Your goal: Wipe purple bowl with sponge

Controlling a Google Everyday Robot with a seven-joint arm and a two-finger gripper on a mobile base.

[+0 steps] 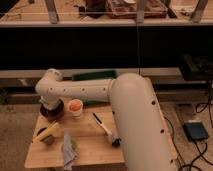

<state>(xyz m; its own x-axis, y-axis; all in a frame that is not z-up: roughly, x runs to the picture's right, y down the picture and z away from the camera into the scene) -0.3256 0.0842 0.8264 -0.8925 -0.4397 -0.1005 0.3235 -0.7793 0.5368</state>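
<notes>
Gripper [49, 103] is right over the purple bowl [58, 112] at the table's [95, 150] back-left corner, just left of the white cup [75, 107], so the bowl lies directly beneath; jaws are closed, can't tell whether they are holding anything.

This looks like a lab or workshop. Behind the gripper [49, 106], which hangs over the purple bowl [58, 113] at the wooden table's [90, 146] far left corner, runs a dark bench [100, 50] with metal uprights [51, 10]. Well to its right, cables [205, 107] and a small blue-grey box [196, 131] lie on bare floor.
</notes>
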